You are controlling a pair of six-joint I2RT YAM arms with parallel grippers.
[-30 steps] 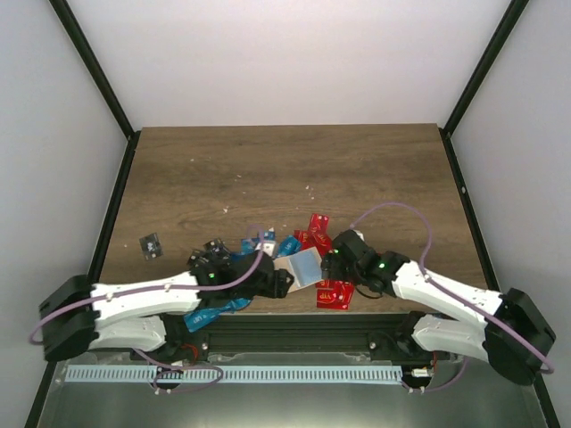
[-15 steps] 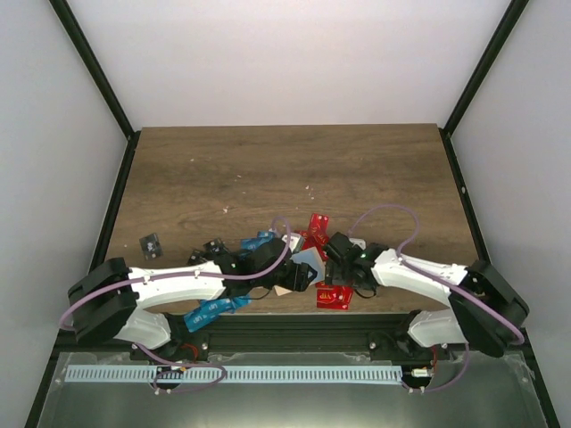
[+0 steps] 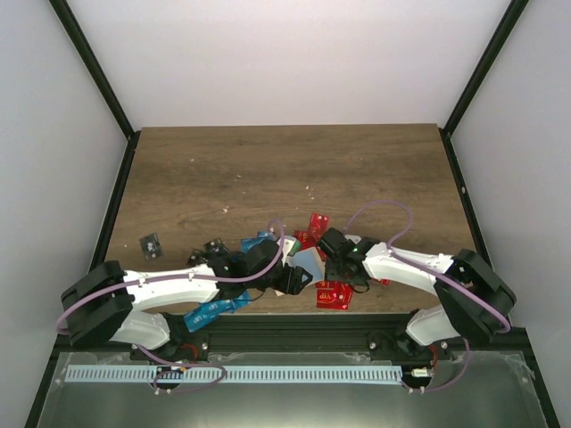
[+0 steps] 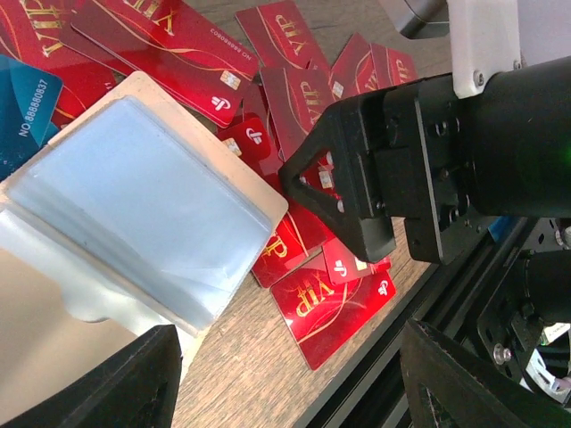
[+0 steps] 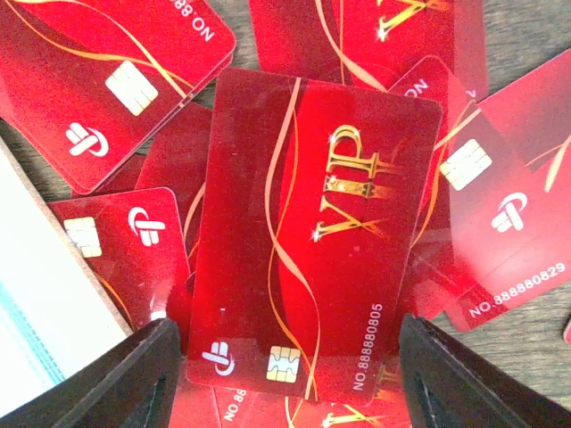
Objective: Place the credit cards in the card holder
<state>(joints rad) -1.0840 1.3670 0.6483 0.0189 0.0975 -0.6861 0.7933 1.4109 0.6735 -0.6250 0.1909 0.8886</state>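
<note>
Right jaws hang open straight over a red card point(image 5: 312, 232), its long axis square to their closing line; holder point(image 4: 134, 205) just left, by open left jaws.

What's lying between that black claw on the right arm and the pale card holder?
Overlapping red credit cards, seen in the left wrist view, fill the short stretch between the right gripper and the card holder.

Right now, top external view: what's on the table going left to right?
lone black card → blue card at the near edge → card holder → right arm
</note>
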